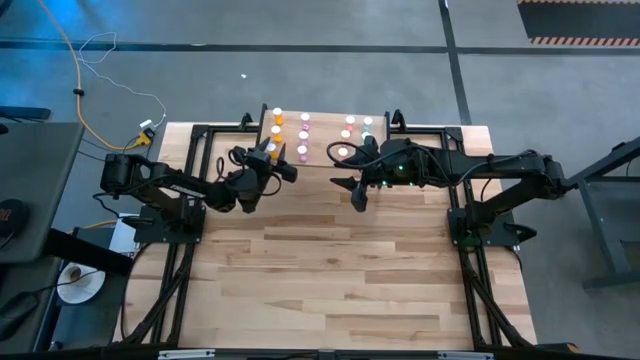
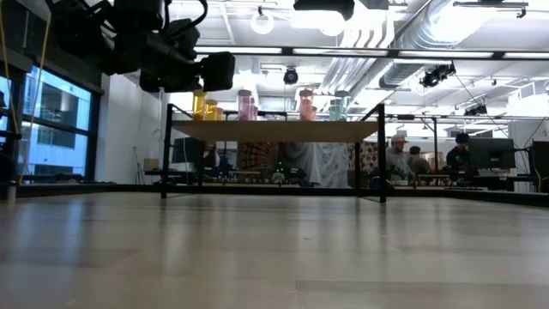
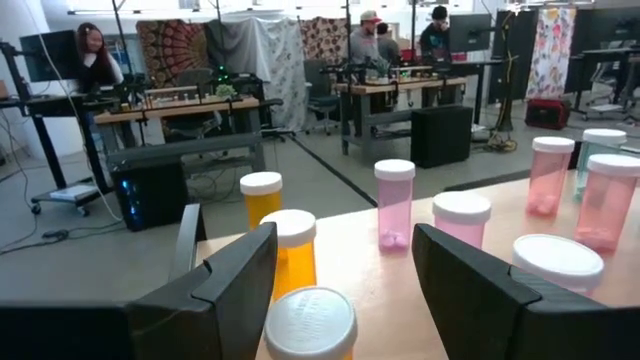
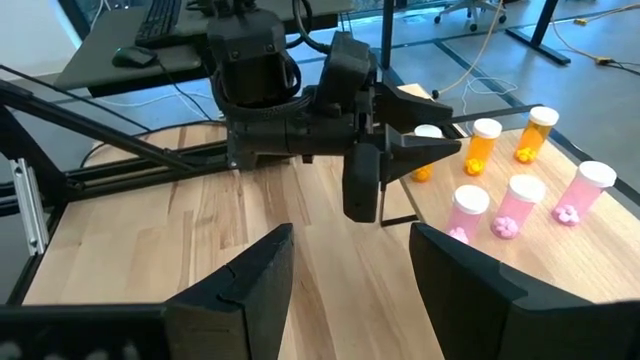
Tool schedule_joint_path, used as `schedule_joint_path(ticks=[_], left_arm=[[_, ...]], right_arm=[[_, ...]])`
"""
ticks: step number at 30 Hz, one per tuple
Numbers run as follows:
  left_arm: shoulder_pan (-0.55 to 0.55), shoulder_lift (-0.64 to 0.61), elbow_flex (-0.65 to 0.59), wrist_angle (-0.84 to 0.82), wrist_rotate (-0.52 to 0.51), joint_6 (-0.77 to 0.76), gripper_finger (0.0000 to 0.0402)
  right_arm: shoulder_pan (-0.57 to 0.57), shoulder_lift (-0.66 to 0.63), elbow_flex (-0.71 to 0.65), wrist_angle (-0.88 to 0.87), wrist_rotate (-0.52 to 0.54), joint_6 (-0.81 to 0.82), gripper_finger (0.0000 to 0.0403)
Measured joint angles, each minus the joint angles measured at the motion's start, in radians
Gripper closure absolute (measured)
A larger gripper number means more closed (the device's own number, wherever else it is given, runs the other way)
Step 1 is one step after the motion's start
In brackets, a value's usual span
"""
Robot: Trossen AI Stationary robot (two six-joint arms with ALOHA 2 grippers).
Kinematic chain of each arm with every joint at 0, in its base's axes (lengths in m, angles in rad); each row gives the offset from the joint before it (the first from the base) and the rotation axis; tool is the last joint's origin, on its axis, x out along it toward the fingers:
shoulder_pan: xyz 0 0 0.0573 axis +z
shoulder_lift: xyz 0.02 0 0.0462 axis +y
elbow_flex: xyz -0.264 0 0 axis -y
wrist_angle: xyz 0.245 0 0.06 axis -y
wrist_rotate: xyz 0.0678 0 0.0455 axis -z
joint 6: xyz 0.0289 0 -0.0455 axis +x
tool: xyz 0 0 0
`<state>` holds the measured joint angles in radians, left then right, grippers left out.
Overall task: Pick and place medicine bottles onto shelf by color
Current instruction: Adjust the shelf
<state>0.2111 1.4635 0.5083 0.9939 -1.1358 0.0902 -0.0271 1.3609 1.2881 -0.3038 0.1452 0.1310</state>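
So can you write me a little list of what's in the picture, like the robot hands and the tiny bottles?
left gripper: open, over the shelf's near left corner, an orange bottle between its fingers, not gripped
right gripper: open, empty, just in front of the shelf
shelf: small wooden platform at the table's far edge
bottles on shelf: orange at left, pink in the middle, more at right

Two black jointed arms on black frame mounts. Left gripper (image 1: 278, 160): blocky matte black housing, two wedge fingers (image 3: 235, 285). Right gripper (image 1: 348, 182): same build, green indicator lights on wrist, black cabling along links.
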Motion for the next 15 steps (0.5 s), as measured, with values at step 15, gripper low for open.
schedule_joint_path(ticks=[15], left_arm=[[0.0, -0.024, 0.001, 0.035, -0.002, 0.052, 0.0177]], right_arm=[[0.029, 0.001, 0.0, 0.001, -0.003, 0.0, 0.021]])
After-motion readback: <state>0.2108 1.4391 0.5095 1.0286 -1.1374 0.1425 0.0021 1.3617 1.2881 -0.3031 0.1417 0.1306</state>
